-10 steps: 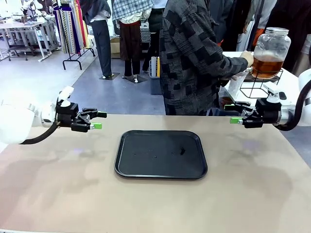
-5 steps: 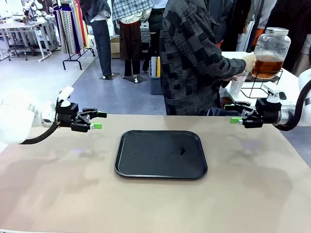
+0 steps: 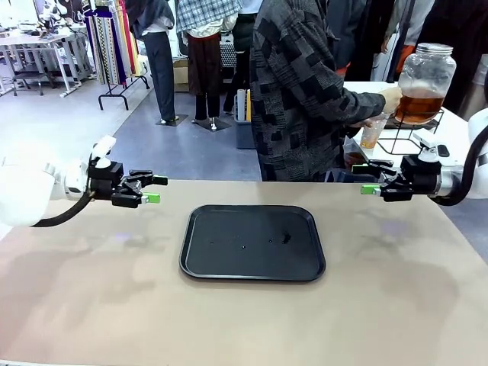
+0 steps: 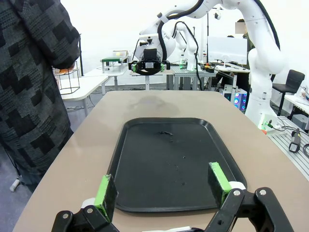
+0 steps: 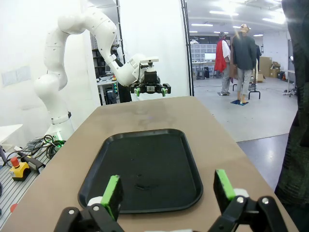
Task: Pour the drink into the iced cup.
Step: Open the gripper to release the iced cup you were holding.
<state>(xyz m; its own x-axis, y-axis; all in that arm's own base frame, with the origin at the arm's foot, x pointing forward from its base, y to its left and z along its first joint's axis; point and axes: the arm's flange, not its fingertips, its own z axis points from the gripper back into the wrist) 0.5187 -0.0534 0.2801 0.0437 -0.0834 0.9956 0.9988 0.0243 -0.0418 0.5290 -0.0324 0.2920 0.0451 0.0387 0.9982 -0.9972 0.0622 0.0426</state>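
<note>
Drink [image 3: 418, 105] beyond table's [image 3: 91, 290] right far corner, probably nearer right tool [image 3: 367, 181]; both tools spread, left tool [image 3: 155, 189] empty.

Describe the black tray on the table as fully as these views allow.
The black tray is a shallow rounded rectangle with a raised rim, looking like matte plastic. It lies flat at the middle of the tan table, between the two arms. It holds nothing but a few small specks and one darker smudge. Nothing touches it.
</note>
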